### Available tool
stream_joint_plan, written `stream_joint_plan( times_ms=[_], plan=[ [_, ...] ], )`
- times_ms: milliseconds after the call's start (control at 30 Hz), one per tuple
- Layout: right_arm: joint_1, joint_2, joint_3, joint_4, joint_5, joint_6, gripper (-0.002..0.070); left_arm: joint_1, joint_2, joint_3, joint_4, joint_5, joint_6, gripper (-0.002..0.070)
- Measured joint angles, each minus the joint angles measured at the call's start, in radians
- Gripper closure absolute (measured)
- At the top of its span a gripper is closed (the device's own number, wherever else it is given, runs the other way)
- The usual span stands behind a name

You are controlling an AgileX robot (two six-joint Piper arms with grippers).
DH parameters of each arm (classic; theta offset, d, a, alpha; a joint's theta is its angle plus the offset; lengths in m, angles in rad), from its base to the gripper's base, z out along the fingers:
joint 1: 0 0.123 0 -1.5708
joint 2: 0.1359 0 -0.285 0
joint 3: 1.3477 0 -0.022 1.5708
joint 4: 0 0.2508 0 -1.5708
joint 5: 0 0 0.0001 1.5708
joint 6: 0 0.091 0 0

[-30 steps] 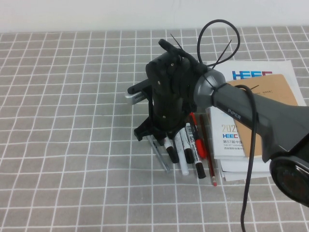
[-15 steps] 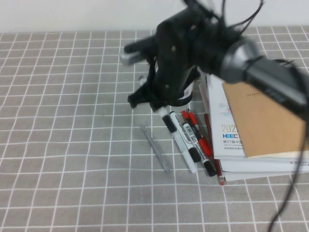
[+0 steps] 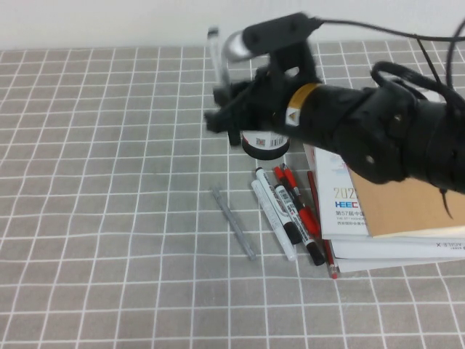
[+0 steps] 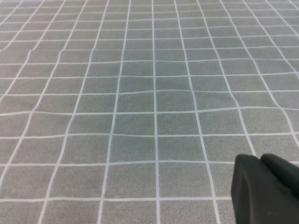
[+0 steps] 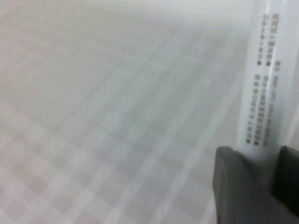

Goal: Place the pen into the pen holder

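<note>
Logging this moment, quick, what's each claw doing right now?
Left claw: low over bare cloth, open or shut cannot be told.
Right claw: raised by the holder, shut on the pen.

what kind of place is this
Likely a desk-style test table: grid-patterned cloth, books, loose markers, a pen holder. Right gripper holds the pen upright; left gripper hangs over bare cloth.

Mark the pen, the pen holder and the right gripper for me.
pen (image 3: 216, 54), high view, upper white barrel.
pen holder (image 3: 264, 145), high view, labelled side wall.
right gripper (image 3: 227, 107), high view, at the fingertips gripping the pen.
</note>
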Motion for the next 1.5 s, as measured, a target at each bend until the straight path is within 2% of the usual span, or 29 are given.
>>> stream_joint_plan(
  times_ms=[100, 200, 400, 567, 767, 833, 1000, 1100, 1167, 1233, 1367, 1500],
  plan=[
    [-0.044, 0.013, 0.028, 0.005, -0.212, -0.011, 0.0568, 0.000, 0.000, 0.000, 0.000, 0.000, 0.000, 0.0680],
    [-0.090, 0.044, 0.030, 0.047, -0.365, -0.099, 0.0568, 0.000, 0.000, 0.000, 0.000, 0.000, 0.000, 0.0680],
    [-0.155, 0.143, 0.032, 0.094, -0.524, -0.274, 0.0568, 0.000, 0.000, 0.000, 0.000, 0.000, 0.000, 0.0680],
    [-0.169, 0.230, 0.032, 0.131, -0.657, -0.295, 0.0568, 0.000, 0.000, 0.000, 0.000, 0.000, 0.000, 0.0680],
    [-0.169, 0.325, 0.000, 0.159, -0.691, -0.297, 0.0561, 0.000, 0.000, 0.000, 0.000, 0.000, 0.000, 0.0680],
    [-0.169, 0.343, -0.023, 0.159, -0.689, -0.297, 0.0529, 0.000, 0.000, 0.000, 0.000, 0.000, 0.000, 0.0680],
    [-0.169, 0.356, -0.056, 0.159, -0.677, -0.297, 0.0364, 0.000, 0.000, 0.000, 0.000, 0.000, 0.000, 0.0680],
    [-0.169, 0.356, -0.058, 0.167, -0.677, -0.297, 0.0338, 0.000, 0.000, 0.000, 0.000, 0.000, 0.000, 0.0680],
    [-0.169, 0.351, -0.056, 0.170, -0.670, -0.290, 0.0364, 0.000, 0.000, 0.000, 0.000, 0.000, 0.000, 0.0680],
    [-0.169, 0.326, -0.042, 0.168, -0.662, -0.261, 0.0426, 0.000, 0.000, 0.000, 0.000, 0.000, 0.000, 0.0680],
    [-0.169, 0.200, 0.045, 0.087, -0.660, -0.194, 0.0613, 0.000, 0.000, 0.000, 0.000, 0.000, 0.000, 0.0680],
    [-0.165, 0.021, 0.211, -0.012, -0.666, -0.175, 0.0674, 0.000, 0.000, 0.000, 0.000, 0.000, 0.000, 0.0680]
  ],
)
